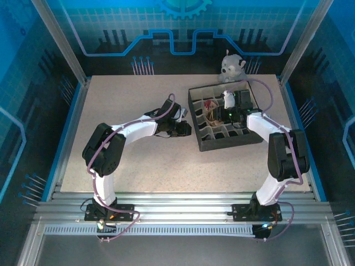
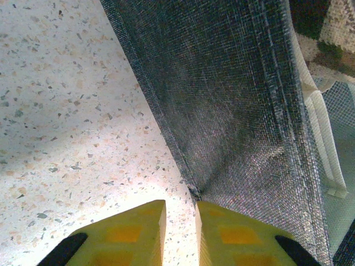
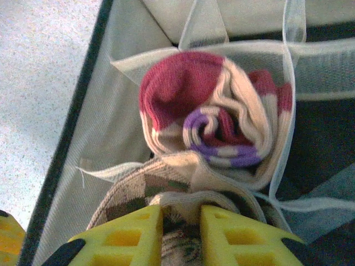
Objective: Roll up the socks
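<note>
While the right gripper (image 3: 181,233) is down inside the box (image 1: 230,145), its yellow fingers (image 3: 125,238) stand only a narrow slit apart, tips pressed into the argyle sock (image 3: 133,191). Patterned fabric shows in the slit, and a cream cuff curls around the tips. I cannot tell whether any of it is actually pinched.

Both socks lie in the left part of the box, close to its left wall. The striped sock (image 3: 177,94) is rolled into a tight coil, with red outside and cream, red and purple bands spiralling in. It fills one mesh-walled cell. The argyle sock sits in the cell on the near side of it, touching it across the thin divider (image 3: 161,163), bunched up rather than neatly coiled.

The left gripper (image 2: 181,233) hovers low over the table (image 1: 127,100), just outside the left wall of the box. Its jaws are likewise almost together, leaving a thin gap with bare speckled tabletop showing through. The bottom edge of the dark woven wall runs down to meet that gap at the fingertips, but nothing is caught between them.

A plush toy (image 1: 232,66) sits at the far edge of the table, beyond the far wall of the box and apart from it.
</note>
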